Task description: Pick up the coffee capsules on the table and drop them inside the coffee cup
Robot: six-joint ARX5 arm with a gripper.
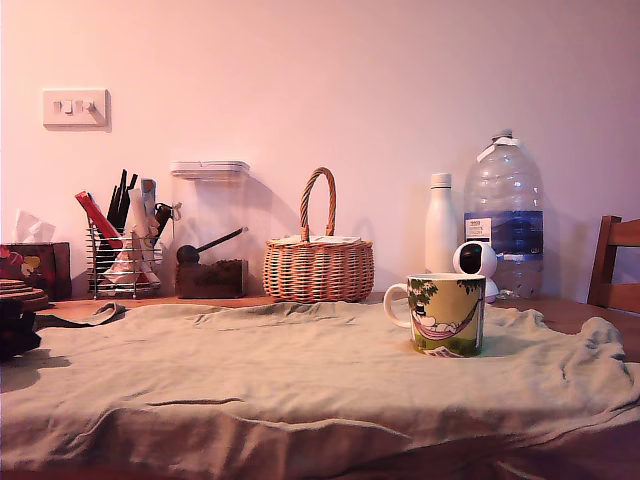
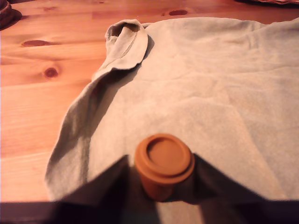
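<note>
Reddish-brown, one capsule (image 2: 164,164) stood between the gripper (image 2: 161,184) fingers in the wrist view only; one mug (image 1: 446,315) was shown only in the exterior view.

Pincer (image 2: 163,186) closing, fingers (image 2: 107,186) around capsule (image 2: 164,164).

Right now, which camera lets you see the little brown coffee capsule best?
The wrist view. The coffee capsule fills the foreground there, rim toward the camera, between two dark shapes over the cloth. In the exterior view I can't find the capsule at all.
</note>
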